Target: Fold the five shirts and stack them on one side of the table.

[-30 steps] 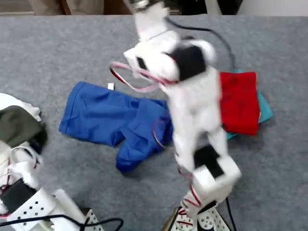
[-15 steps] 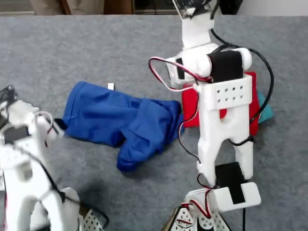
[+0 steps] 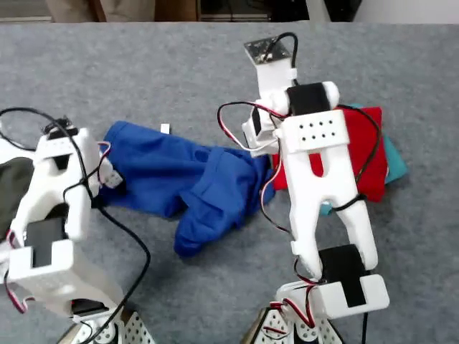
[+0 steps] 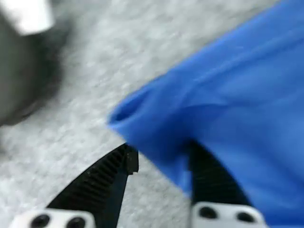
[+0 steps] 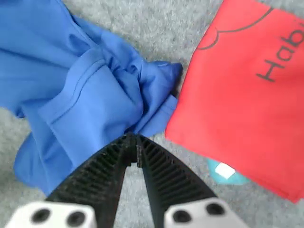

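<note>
Blue shirt edge between the parted left claw.

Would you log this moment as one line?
left tool open astride blue shirt | right tool shut | red shirt atop teal shirt

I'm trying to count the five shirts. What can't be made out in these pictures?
High view: the teal shirt lies mostly under the red shirt, so its fold is hidden.
High view: the right arm covers part of the red shirt.
High view: the dark shirt is cut off by the picture's edge and covered by the left arm.
Left wrist view: blur hides whether the left jaws touch the blue shirt.
</note>
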You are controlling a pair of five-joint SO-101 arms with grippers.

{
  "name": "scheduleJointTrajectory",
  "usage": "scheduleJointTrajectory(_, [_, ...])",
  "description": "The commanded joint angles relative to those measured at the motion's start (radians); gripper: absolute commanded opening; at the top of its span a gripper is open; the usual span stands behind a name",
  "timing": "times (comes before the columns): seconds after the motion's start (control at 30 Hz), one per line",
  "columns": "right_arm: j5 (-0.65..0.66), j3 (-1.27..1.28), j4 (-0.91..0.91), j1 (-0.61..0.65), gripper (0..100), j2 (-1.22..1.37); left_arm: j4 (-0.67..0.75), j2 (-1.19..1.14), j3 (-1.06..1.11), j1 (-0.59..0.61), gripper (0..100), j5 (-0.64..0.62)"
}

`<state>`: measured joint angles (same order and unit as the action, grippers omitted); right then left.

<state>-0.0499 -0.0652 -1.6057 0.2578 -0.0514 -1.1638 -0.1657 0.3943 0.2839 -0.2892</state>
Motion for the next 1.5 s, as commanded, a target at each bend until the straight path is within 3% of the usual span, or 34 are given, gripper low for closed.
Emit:
scheduleJointTrajectory(0.0, [-0.002, 0.047, 0.075, 0.005, 0.9, -0.044, 0.002, -0.033, -0.107, 0.063, 2, -0.012])
scheduleJointTrajectory(0.13, [-0.003, 0.090, 0.132, 0.059, 0.9, -0.024, -0.017, -0.038, -0.176, 0.181, 2, -0.009])
scheduleJointTrajectory(0.4, [-0.005, 0.001, 0.169, 0.183, 0.9, 0.183, -0.253, -0.038, -0.517, 0.417, 2, 0.101])
scheduleJointTrajectory(0.5, [-0.011, -0.070, 0.123, 0.282, 2.7, 0.271, -0.315, -0.039, -0.620, 0.442, 2, 0.115])
scheduleJointTrajectory(0.63, [-0.003, -0.139, 0.006, 0.415, 15.4, 0.351, -0.347, -0.039, -0.698, 0.446, 2, 0.114])
scheduleJointTrajectory(0.83, [-0.002, -0.133, -0.034, 0.472, 18.5, 0.389, -0.336, -0.047, -0.756, 0.448, 2, 0.110])
scheduleJointTrajectory(0.97, [-0.002, -0.084, 0.078, 0.469, 18.5, 0.443, -0.224, -0.047, -0.710, 0.448, 2, 0.101])
scheduleJointTrajectory(1.13, [-0.009, -0.085, 0.264, 0.378, 15.0, 0.601, -0.055, -0.047, -0.612, 0.448, 2, -0.032])
scheduleJointTrajectory(1.23, [-0.011, -0.162, 0.264, 0.312, 1.0, 0.673, 0.021, -0.047, -0.552, 0.442, 2, -0.071])
scheduleJointTrajectory(1.47, [0.003, -0.394, 0.152, 0.153, 3.3, 0.734, 0.198, -0.048, -0.356, 0.413, 2, -0.101])
